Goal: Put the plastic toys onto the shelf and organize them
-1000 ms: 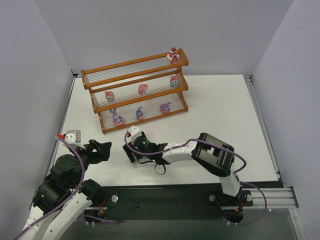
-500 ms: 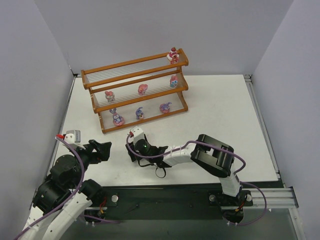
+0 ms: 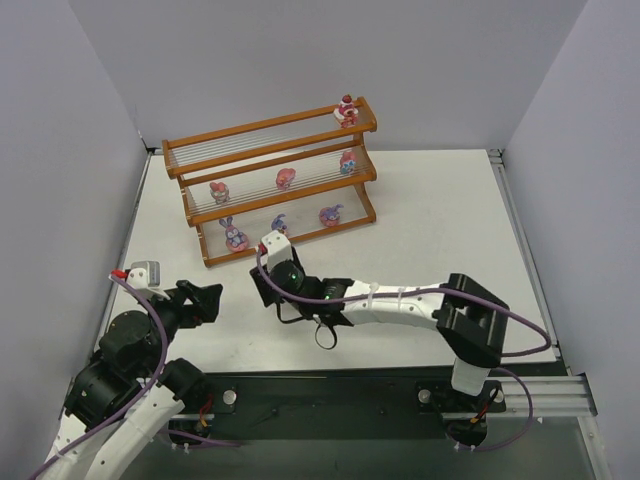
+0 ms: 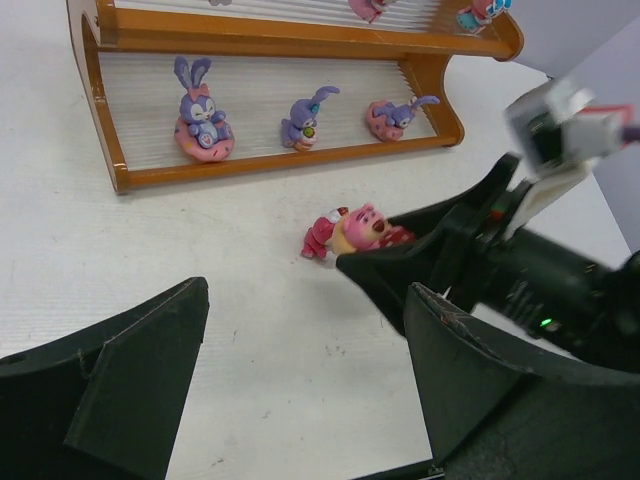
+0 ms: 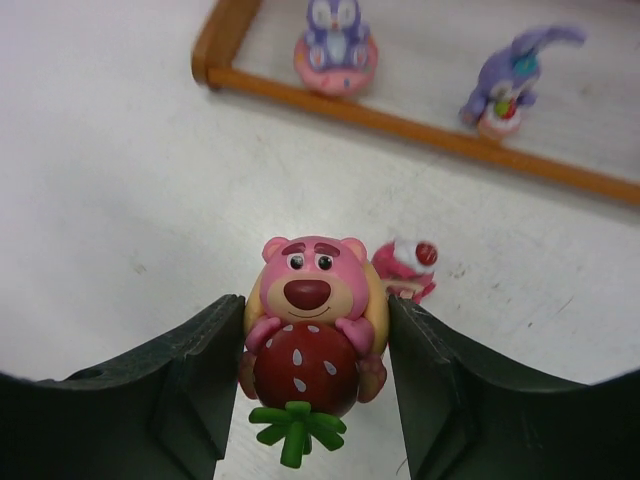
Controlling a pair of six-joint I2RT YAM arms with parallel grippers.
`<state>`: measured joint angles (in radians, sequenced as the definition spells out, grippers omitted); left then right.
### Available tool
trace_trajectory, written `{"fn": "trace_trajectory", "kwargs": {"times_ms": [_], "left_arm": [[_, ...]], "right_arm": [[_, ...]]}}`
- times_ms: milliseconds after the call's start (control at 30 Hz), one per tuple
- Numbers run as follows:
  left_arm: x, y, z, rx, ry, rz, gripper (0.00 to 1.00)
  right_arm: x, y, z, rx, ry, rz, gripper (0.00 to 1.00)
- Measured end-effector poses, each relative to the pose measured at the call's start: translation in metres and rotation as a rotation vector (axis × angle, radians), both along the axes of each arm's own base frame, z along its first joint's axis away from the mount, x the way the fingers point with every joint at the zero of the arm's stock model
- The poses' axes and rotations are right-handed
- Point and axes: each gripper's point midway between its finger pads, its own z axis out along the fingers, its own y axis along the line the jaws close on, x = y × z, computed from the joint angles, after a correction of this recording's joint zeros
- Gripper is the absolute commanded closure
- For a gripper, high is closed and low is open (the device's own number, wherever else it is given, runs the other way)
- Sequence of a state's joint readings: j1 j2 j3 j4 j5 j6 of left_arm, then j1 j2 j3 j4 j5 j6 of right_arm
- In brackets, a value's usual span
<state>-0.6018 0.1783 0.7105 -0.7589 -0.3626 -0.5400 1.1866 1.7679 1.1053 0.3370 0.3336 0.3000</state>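
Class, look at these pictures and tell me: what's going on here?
The right gripper is shut on a pink bear toy hugging a strawberry, just in front of the shelf. Another small red and white toy lies on the table close by. Seven toys stand on the shelf: one on top, three on each lower tier. The left gripper hangs open, holding nothing.

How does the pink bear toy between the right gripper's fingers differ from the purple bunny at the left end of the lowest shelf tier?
Colour: the pink bear toy is pink and hugs a red strawberry; the purple bunny is purple, long-eared, in a pink ring.
Place: the bear is clamped in the right gripper, off the shelf; the bunny stands free on its lowest tier.
Both are small plastic figurines.
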Motion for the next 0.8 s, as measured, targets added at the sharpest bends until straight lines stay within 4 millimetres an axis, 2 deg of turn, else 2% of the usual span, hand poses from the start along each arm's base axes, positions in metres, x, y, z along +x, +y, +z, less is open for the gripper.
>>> {"fn": "trace_trajectory", "kwargs": {"times_ms": [200,333,567,667,800], "left_arm": [[0.000,0.000,0.000,-0.001,-0.001,0.000,0.11],[0.000,0.000,0.000,-0.001,-0.001,0.000,0.11],[0.000,0.000,0.000,-0.001,-0.001,-0.001,0.11],[0.000,0.000,0.000,-0.001,-0.001,-0.002,0.11],[0.000,-0.001,0.000,-0.001,-0.001,-0.004,0.11]], "right_arm": [[0.026,0.007,0.117,0.121,-0.142,-0.048,1.00],[0.058,-0.006,0.167,0.167,-0.199,-0.109,1.00],[0.130,-0.046,0.218,0.195,-0.269,-0.244,1.00],[0.151,-0.047,0.231,0.211,-0.289,-0.271,1.00],[0.177,-0.041,0.236,0.217,-0.297,-0.281,1.00]]}}
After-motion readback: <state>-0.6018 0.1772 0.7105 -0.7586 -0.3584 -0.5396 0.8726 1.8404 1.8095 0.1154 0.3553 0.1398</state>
